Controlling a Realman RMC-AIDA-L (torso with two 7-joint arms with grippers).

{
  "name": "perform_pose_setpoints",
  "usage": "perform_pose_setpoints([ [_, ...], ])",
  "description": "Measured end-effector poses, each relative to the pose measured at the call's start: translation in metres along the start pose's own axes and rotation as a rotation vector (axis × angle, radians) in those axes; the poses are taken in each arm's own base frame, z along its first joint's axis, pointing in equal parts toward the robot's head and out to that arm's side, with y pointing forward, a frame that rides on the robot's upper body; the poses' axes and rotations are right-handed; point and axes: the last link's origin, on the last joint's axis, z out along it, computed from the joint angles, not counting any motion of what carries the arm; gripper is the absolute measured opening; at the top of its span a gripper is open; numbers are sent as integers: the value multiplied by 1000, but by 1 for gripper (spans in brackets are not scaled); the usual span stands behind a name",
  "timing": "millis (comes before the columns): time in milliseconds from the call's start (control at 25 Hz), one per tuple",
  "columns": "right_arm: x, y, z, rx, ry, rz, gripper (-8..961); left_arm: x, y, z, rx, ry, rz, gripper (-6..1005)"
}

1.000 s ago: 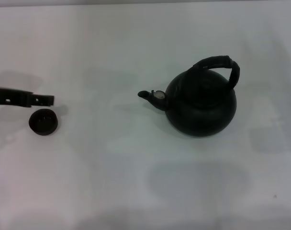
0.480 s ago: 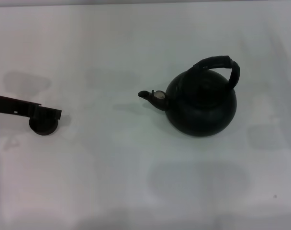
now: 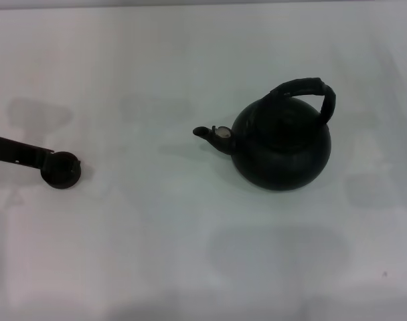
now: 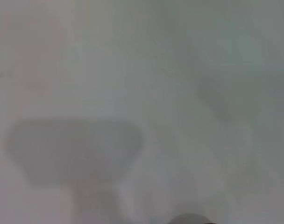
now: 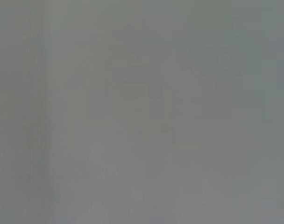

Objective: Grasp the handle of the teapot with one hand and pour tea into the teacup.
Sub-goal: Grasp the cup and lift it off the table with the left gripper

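The teapot [image 3: 281, 151], round, squat and nearly black, stands upright right of centre in the head view. Its short spout [image 3: 207, 133] points left toward the teacup. The thick ribbed handle [image 3: 304, 87] arches over its top, and nothing holds it. The tiny dark teacup [image 3: 61, 171] sits far to the left on the table. My left gripper [image 3: 47, 158] reaches in from the left edge as a thin dark bar. Its tip reaches over the cup, and I cannot tell whether it touches. No tea is visible. The right gripper is out of view.
The white table [image 3: 156, 234] carries only faint grey shadows. A wide bare stretch lies between cup and teapot. A dark curved sliver [image 4: 188, 219] shows at the edge of the left wrist view. The right wrist view holds only plain grey.
My left gripper has come down from behind the teacup to the cup's level and moved over the cup. Teapot and teacup have stayed where they were.
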Motion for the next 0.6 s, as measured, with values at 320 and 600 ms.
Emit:
perform_pose_setpoints([
  [320,1,0,-1,0,3,0,873,1,5,2,-17,-24,21,871],
  [600,1,-1,-3,3,1,1,874,-2,7,6,-28,-53,16,870],
])
